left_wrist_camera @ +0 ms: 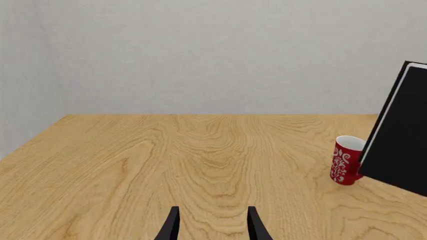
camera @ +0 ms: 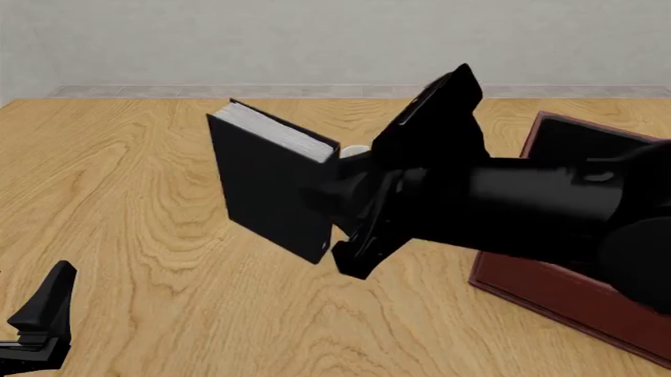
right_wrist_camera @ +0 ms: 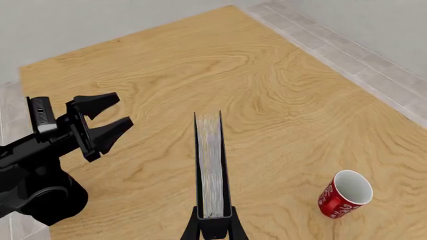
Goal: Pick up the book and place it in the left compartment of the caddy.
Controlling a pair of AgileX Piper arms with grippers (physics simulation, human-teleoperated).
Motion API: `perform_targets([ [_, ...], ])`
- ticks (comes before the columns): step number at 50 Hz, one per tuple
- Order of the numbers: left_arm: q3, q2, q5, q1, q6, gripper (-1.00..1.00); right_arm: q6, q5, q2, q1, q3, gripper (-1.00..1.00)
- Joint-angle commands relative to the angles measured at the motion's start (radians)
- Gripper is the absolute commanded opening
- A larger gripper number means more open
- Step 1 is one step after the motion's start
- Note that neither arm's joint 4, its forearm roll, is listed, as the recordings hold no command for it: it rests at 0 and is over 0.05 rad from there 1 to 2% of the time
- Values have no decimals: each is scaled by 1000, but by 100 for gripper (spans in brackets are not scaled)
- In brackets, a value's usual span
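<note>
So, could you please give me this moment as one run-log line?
book: lifted, held off table | right end effector: shut on book | left end effector: open, idle | caddy: book not yet in | red mug: upright

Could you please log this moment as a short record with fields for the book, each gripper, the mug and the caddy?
book: black hardcover, lifted off the table, tilted
right gripper: shut on the book's edge
left gripper: open, holds nothing, low over the table on the left side
mug: red, standing upright on the table, beyond the book
caddy: reddish-brown, on the table's right side, mostly hidden by the right arm
placement: not yet done
</note>
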Motion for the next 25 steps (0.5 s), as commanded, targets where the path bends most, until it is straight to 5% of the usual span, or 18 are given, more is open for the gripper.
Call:
perform_targets([
  [1,0,0,0,0,0,100,8,35,-62,-46,-6,-100],
  [25,0,0,0,0,0,100,-37,116,-167,-182,5,-100],
])
